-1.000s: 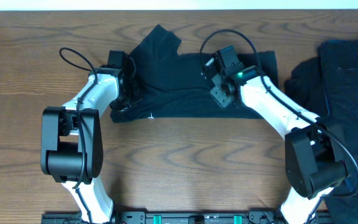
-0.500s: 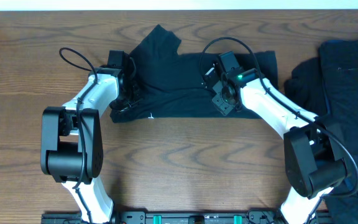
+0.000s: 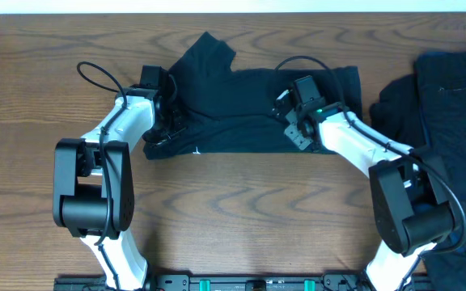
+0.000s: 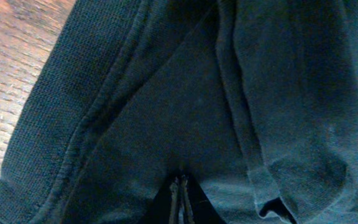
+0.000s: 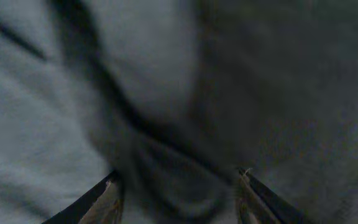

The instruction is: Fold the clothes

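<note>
Shirt (image 3: 225,101) long axis 9–3 o'clock. Left gripper (image 4: 179,190) pinched shut at 9 end. Right gripper (image 5: 179,183) toward 3 end, jaws apart, straddling fold, unclamped.

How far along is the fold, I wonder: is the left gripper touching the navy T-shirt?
Touching. Left wrist view: the shut left gripper pinches the navy T-shirt, creases running past its tips on both sides.

The overhead camera looks straight down on the table (image 3: 233,234), while both wrist cameras peer close-up at its dark T-shirt (image 3: 217,89).
</note>
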